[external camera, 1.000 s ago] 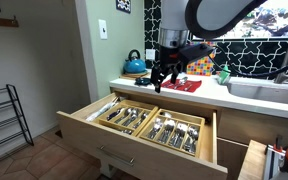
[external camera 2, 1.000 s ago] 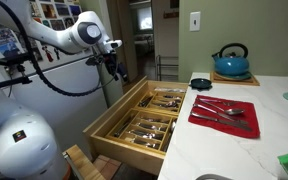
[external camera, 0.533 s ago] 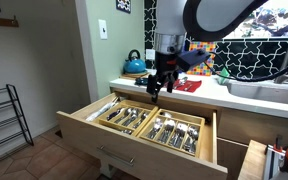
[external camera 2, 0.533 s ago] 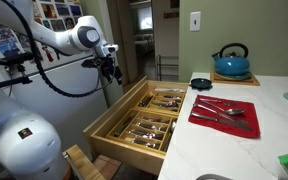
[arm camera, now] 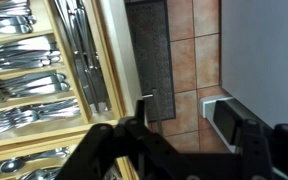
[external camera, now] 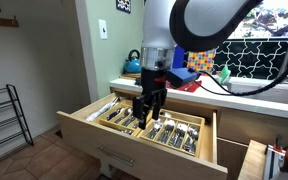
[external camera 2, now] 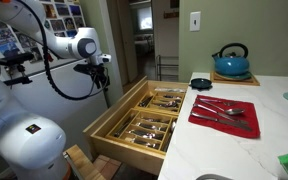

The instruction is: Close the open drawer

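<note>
The drawer [external camera: 119, 150] is wide, light wood, and pulled far out below the counter. Its wooden trays hold silverware. It shows in both exterior views, its front at the lower left in one [external camera 2: 112, 143]. In the wrist view its front edge [arm camera: 109, 60] runs down the picture with the small metal handle [arm camera: 144, 99] beside it. My gripper [external camera: 147, 112] hangs low just outside the drawer's front, fingers pointing down. In an exterior view it [external camera 2: 100, 82] is just beyond the drawer's outer end. The fingers [arm camera: 189, 140] look spread and empty.
On the white counter lie a red mat with cutlery [external camera 2: 224, 112], a blue kettle [external camera 2: 231, 62] and a small dark bowl [external camera 2: 200, 82]. A sink [external camera: 269, 88] is further along. A wire rack [external camera: 4, 120] stands by the wall. A dark floor mat [arm camera: 149, 50] lies on the tiles.
My gripper has come down from counter height and moved outward along the drawer toward its front. The drawer has not moved.
</note>
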